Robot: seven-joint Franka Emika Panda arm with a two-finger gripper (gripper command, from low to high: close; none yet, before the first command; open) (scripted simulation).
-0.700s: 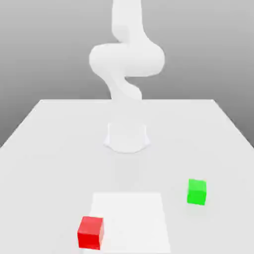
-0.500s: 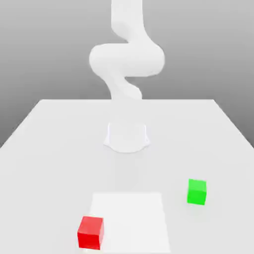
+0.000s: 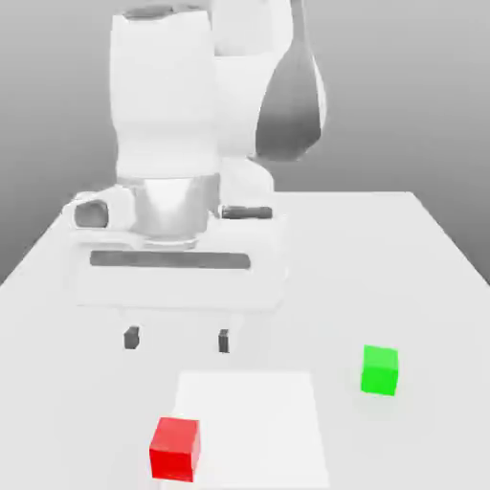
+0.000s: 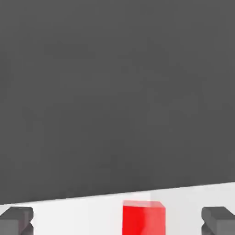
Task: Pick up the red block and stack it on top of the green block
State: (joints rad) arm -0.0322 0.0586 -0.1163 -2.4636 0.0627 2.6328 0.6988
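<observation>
swung down and forward since the earlier frame, the panda hand (image 3: 177, 273) now hangs over the table (image 3: 440, 316) toward the exterior view's left, while both blocks lie where they were. the parallel-jaw gripper (image 3: 178, 339) stands wide, with nothing between its fingertips (image 3: 131, 338) and clear air between them and the tabletop.

at the exterior view's left, the table's side edge slants toward the camera, with bare surface between it and the red block (image 3: 175, 450). that cube sits upright on the tabletop, lower in the picture than the fingertips, and overlaps the left border of the pale rectangular patch (image 3: 254, 426). one flat face points mostly at the camera, with a narrow side face turned to the exterior view's right; its sides look about equal, so no long axis stands out. in the hand view the red block lies between the lines of the two fingers, near a straight table edge (dark beyond it).

rightward, the patch stretches open, then plain table. the green block (image 3: 380, 370) rests there upright, well apart from the red one, a flat face toward the camera, with open table around it and the far side edge slanting past to its right.
</observation>
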